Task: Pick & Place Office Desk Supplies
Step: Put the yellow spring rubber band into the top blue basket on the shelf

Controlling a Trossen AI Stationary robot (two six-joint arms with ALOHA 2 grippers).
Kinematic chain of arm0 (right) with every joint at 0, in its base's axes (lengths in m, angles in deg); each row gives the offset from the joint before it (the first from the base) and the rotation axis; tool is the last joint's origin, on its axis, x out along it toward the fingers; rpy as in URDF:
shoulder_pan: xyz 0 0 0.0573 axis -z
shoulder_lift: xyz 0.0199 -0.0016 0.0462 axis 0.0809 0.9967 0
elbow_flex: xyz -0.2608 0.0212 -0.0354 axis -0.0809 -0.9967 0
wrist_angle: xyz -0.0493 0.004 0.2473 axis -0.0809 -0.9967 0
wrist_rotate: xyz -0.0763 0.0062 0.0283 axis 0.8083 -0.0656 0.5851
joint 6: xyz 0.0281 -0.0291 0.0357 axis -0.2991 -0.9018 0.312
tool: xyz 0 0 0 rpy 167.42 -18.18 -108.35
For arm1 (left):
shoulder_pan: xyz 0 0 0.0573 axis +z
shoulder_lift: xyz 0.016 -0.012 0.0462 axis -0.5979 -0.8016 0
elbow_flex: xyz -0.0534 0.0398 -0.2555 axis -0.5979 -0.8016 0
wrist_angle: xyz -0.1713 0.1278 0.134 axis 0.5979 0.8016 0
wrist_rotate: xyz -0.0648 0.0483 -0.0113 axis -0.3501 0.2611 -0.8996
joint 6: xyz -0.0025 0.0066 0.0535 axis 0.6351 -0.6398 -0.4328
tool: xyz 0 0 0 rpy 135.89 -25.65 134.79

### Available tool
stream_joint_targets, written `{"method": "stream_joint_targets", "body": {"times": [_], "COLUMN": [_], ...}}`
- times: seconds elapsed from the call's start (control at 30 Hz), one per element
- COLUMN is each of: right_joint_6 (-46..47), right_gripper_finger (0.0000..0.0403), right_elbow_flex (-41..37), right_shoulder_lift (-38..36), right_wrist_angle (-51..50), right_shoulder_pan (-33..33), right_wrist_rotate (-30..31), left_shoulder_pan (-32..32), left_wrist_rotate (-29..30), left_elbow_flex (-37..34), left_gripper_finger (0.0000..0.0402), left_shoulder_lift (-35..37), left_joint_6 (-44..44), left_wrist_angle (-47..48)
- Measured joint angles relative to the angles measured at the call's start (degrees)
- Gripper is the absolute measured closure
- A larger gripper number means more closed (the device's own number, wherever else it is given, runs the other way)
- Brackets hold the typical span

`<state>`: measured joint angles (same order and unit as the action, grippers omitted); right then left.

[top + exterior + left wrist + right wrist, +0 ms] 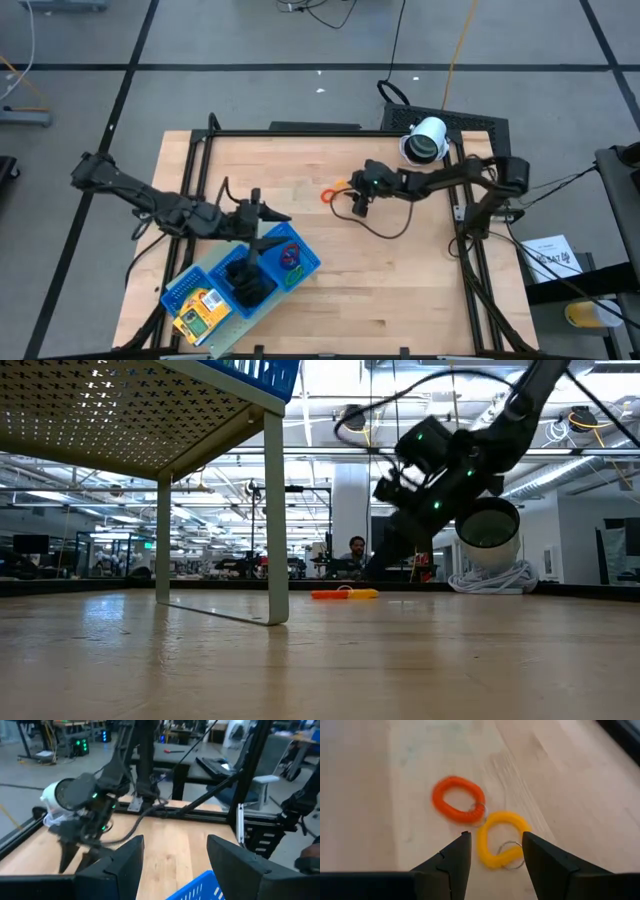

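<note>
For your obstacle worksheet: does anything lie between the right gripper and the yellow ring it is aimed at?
Nothing visible does. The right gripper, jaws open, hangs just above the yellow ring; only the orange ring touches it on its far side, on bare table.

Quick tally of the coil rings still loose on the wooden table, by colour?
Orange plastic coil ring: 1
Yellow plastic coil ring: 1
Total: 2, touching side by side, just ahead of the open right end effector.
</note>
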<state>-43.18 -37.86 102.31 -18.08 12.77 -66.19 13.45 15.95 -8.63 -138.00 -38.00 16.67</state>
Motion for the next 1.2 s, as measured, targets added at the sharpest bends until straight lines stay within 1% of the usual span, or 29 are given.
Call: {"method": "stream_joint_targets", "body": {"times": [0.1,0.17,0.23,0.37,0.5,0.6,0.73,0.97,1.03,1.2], "right_joint_6": [-0.57,-1.56,-2.01,-3.24,-2.79,-1.54,-1.23,-0.34,-0.33,0.01], "right_gripper_finger": [0.0237,0.0238,0.0239,0.0243,0.0243,0.0249,0.0283,0.0381,0.0390,0.0380], "right_elbow_flex": [1.43,2.46,3.14,4.41,4.58,4.60,4.73,4.59,4.56,4.51], "right_shoulder_lift": [2.84,4.31,5.37,7.57,9.37,9.97,10.04,10.15,10.09,6.53], "right_wrist_angle": [-0.35,-0.30,-0.39,-1.81,-2.27,-4.84,-10.19,-15.24,-15.62,-15.39], "right_shoulder_pan": [0.62,0.17,-0.21,-0.15,0.55,0.89,0.93,0.44,0.43,-0.93], "right_wrist_rotate": [-0.01,-0.47,-1.69,-1.30,-1.20,-1.22,-1.22,-1.06,-1.08,-0.63], "left_shoulder_pan": [1.08,1.43,2.27,3.73,5.16,5.89,6.37,6.38,6.38,6.38], "left_wrist_rotate": [-1.22,-0.92,-0.43,0.94,1.60,1.97,1.96,2.00,2.01,2.02], "left_elbow_flex": [-3.59,-6.56,-9.03,-14.06,-16.34,-17.19,-17.31,-17.32,-17.32,-17.31], "left_gripper_finger": [0.0174,0.0174,0.0174,0.0174,0.0174,0.0174,0.0174,0.0174,0.0174,0.0174], "left_shoulder_lift": [0.80,2.67,4.51,7.47,8.94,8.96,8.60,8.62,8.62,8.62], "left_joint_6": [0.57,1.98,3.15,5.77,7.93,10.13,11.13,11.49,11.49,11.49], "left_wrist_angle": [-2.56,-3.40,-6.55,-10.36,-12.05,-11.87,-10.88,-10.10,-10.09,-10.03]}}
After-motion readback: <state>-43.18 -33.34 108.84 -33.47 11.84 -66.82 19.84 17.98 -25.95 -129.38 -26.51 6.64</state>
